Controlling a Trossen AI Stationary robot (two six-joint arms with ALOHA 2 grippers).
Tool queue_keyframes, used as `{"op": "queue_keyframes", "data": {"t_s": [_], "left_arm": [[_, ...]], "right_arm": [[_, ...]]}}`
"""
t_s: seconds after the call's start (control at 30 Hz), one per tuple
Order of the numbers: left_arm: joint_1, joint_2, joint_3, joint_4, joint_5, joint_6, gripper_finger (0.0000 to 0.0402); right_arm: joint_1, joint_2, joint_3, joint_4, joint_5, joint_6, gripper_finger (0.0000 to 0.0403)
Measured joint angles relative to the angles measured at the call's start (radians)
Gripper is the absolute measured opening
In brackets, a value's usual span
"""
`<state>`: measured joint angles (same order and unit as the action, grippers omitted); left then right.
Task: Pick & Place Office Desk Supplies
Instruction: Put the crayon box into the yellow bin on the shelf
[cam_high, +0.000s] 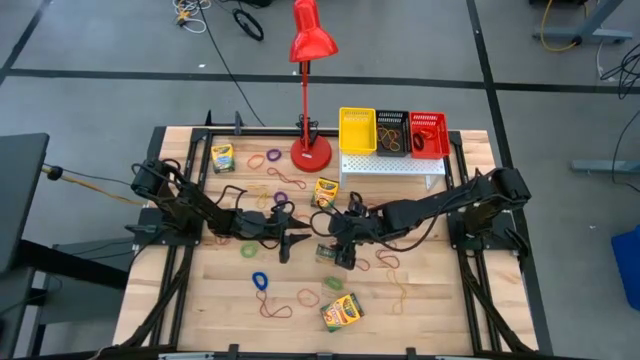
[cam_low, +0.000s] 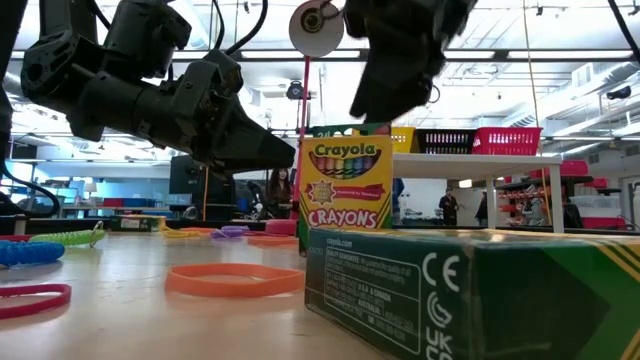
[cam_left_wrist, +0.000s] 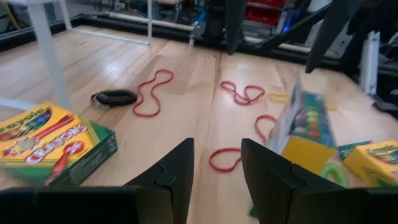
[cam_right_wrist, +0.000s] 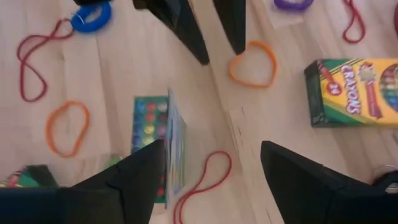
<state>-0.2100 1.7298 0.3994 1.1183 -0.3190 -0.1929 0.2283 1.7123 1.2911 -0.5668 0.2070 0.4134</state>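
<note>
From above both grippers crowd mid-table; both wrist views show the right gripper spread above an upright crayon box, and the left gripper gapes empty.

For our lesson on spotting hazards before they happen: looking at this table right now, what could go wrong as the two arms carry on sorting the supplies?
1. The left gripper and right gripper sit close together mid-table, jaws open; they could collide.
2. A crayon box stands tilted against one finger of the right gripper, so it may topple or slip if the jaws close.
3. Loose rubber bands lie scattered about and could be dragged along by either arm.
</note>
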Motion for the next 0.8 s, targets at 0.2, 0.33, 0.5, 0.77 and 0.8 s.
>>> {"op": "queue_keyframes", "data": {"t_s": [0.2, 0.33, 0.5, 0.77, 0.8], "left_arm": [[0.000, 0.000, -0.063, 0.133, 0.008, 0.008, 0.0140], [0.002, 0.000, -0.106, 0.197, 0.006, -0.004, 0.0140], [0.001, 0.000, -0.117, 0.199, 0.006, -0.027, 0.0140], [0.000, 0.000, -0.117, 0.191, 0.004, -0.029, 0.0140], [0.000, 0.000, -0.117, 0.191, 0.003, -0.029, 0.0140]], "right_arm": [[0.024, 0.004, 0.067, -0.012, -0.037, 0.050, 0.0333], [0.034, 0.046, 0.066, -0.007, -0.065, 0.052, 0.0355], [0.044, 0.119, 0.066, 0.024, -0.064, 0.006, 0.0350], [0.046, 0.166, 0.066, 0.033, -0.075, -0.053, 0.0291], [0.047, 0.167, 0.066, 0.031, -0.075, -0.059, 0.0278]]}}
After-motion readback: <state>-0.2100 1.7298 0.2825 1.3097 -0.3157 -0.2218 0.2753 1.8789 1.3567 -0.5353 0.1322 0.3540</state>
